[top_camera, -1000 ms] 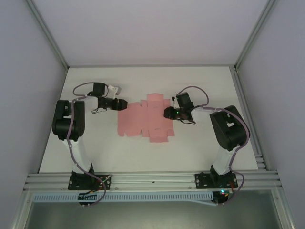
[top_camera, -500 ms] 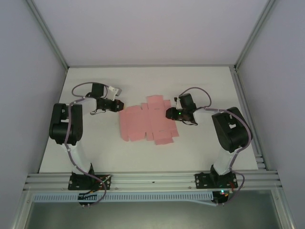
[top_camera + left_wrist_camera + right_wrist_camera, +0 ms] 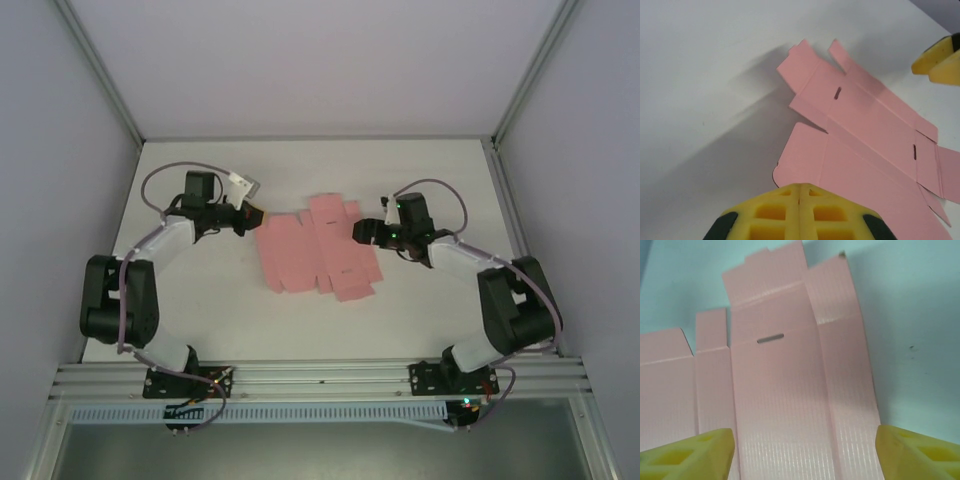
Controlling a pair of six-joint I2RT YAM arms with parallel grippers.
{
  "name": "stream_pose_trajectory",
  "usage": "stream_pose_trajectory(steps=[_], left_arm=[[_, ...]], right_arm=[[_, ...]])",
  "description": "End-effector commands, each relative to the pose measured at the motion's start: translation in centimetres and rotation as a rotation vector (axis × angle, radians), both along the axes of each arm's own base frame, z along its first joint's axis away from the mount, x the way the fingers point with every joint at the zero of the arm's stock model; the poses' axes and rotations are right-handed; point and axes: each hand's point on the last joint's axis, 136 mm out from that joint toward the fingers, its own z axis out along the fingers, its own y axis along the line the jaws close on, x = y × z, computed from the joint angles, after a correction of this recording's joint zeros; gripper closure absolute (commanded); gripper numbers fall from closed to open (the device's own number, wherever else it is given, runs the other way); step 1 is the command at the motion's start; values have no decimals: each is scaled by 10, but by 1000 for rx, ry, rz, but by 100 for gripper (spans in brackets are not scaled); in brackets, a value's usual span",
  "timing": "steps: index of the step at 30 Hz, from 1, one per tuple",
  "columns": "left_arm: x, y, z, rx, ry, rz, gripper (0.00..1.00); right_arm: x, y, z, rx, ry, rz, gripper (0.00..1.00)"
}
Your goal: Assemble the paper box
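My left gripper [image 3: 250, 216] is closed, its yellow pads [image 3: 775, 212] pressed flat together with nothing showing between them. In the left wrist view its tip sits right at the near edge of the paper box [image 3: 312, 252], and I cannot tell whether it touches the card. My right gripper [image 3: 360, 232] is spread wide. In the right wrist view one yellow finger [image 3: 695, 450] sits at each lower corner with the pink card lying across the gap, and it has hold of nothing.

The paper box is a flat creased cutout with flaps, unfolded on the white table [image 3: 200, 290] between the two arms. From overhead, the left gripper is at its far left corner and the right gripper is over its right side. The left wrist camera shows two small slots in the panels [image 3: 865, 130] and a soft shadow on the table beside the card's left edge. The right wrist camera shows one slot near a fold line [image 3: 771, 338]
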Motion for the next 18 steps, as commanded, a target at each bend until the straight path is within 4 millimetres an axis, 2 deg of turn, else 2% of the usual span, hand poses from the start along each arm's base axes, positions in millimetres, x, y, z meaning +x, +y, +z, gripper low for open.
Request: stream_pose_trajectory(steps=[1, 7, 12, 18], left_arm=[[-16, -14, 26, 1, -117, -95, 100], [-29, -25, 47, 18, -211, -128, 100], [-42, -30, 62, 28, -288, -163, 100], [-53, -36, 74, 24, -365, -192, 100]], right_arm=[[-9, -8, 5, 22, -16, 26, 21], [-10, -27, 2, 24, -44, 25, 18], [-8, -21, 6, 96, -64, 134, 20], [-5, -8, 1, 139, -85, 256, 23]])
